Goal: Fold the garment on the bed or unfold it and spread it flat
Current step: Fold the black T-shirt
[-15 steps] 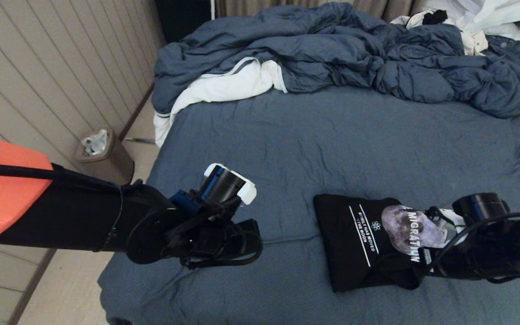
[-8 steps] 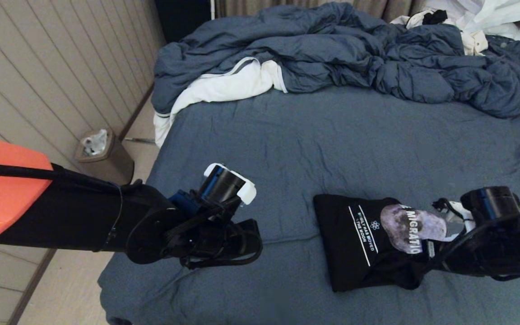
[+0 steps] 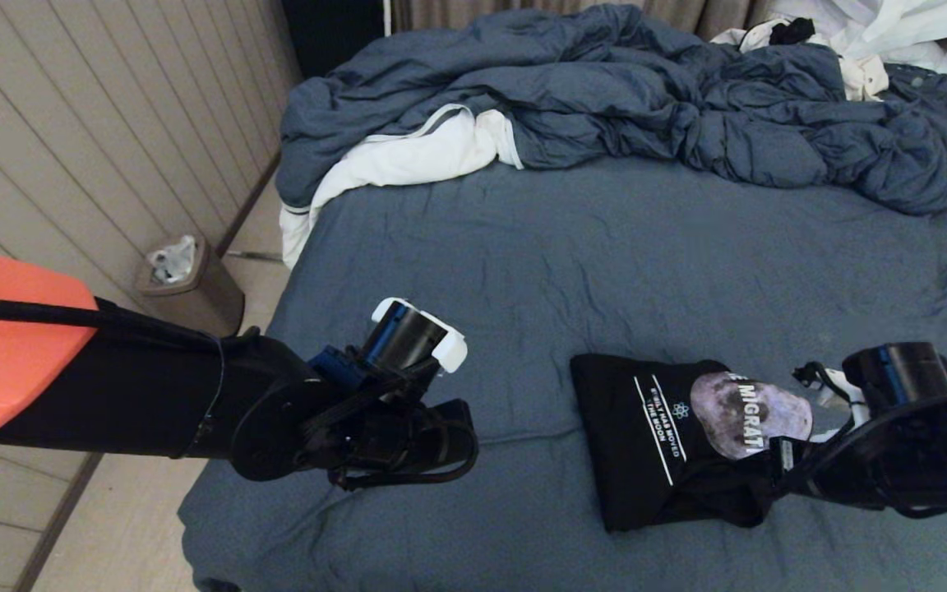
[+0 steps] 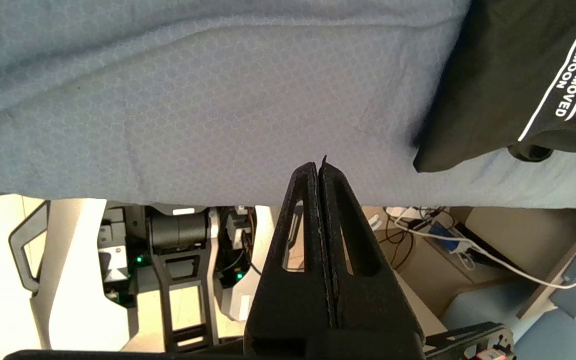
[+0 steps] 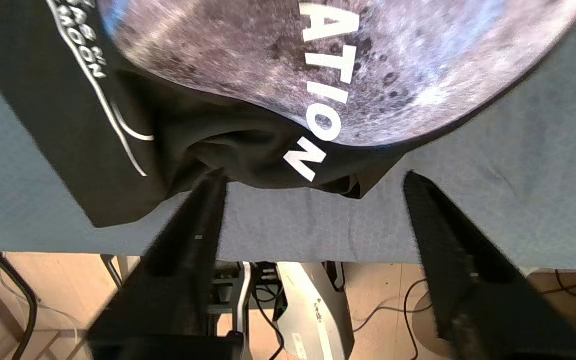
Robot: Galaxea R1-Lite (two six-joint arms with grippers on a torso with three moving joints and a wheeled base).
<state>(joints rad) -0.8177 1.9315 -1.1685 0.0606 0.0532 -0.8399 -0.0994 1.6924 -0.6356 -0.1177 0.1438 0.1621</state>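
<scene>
The garment (image 3: 654,427) is a black T-shirt lying folded into a compact rectangle near the front edge of the bed (image 3: 605,263), with its moon print and white text facing up. My right gripper (image 3: 776,475) is at the garment's near right edge. In the right wrist view this gripper (image 5: 312,181) is open, with the bunched black hem of the garment (image 5: 248,75) just beyond its fingertips and only the sheet between the fingers. My left gripper (image 3: 467,444) hangs shut over the front left of the bed. In the left wrist view its (image 4: 319,167) fingers are pressed together with nothing in them.
A puffy blue-grey duvet (image 3: 646,99) is heaped across the far side of the bed, with a white cloth (image 3: 408,160) at its left end and white clothes (image 3: 876,33) at the far right. A bin (image 3: 186,279) stands on the floor by the panelled wall.
My right gripper has gone from shut on the garment's edge to open, letting the cloth drop, and has drawn back a little to the right. The left arm has not moved.
</scene>
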